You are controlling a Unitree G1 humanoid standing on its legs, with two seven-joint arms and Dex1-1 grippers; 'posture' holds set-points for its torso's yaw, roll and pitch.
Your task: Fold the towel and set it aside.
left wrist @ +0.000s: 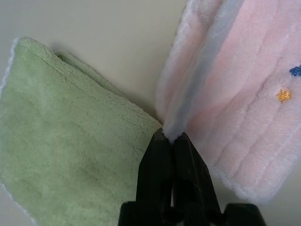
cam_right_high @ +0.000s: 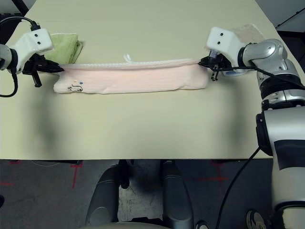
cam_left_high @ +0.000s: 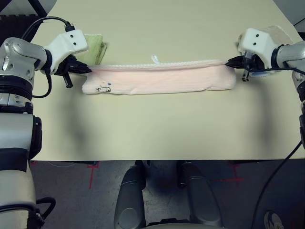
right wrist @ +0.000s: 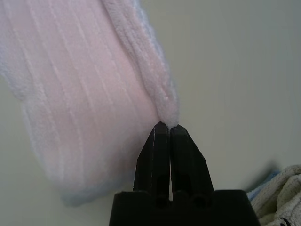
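The pale pink towel (cam_left_high: 159, 78) is stretched in a long band across the far half of the table, its whitish trimmed edge pulled taut along the far side and its lower part resting on the table. A dark script logo (cam_left_high: 102, 88) and a white tag (cam_left_high: 156, 58) show on it. My left gripper (cam_left_high: 88, 68) is shut on the towel's left end (left wrist: 171, 134). At the other end my right gripper (cam_left_high: 228, 62) is shut on the towel's right corner (right wrist: 167, 120).
A light green folded towel (cam_left_high: 95, 46) lies just behind the left gripper, close to the pink cloth (left wrist: 70, 141). A beige folded towel (cam_right_high: 248, 33) sits behind the right wrist. The table's near half (cam_left_high: 157, 129) is bare up to its front edge.
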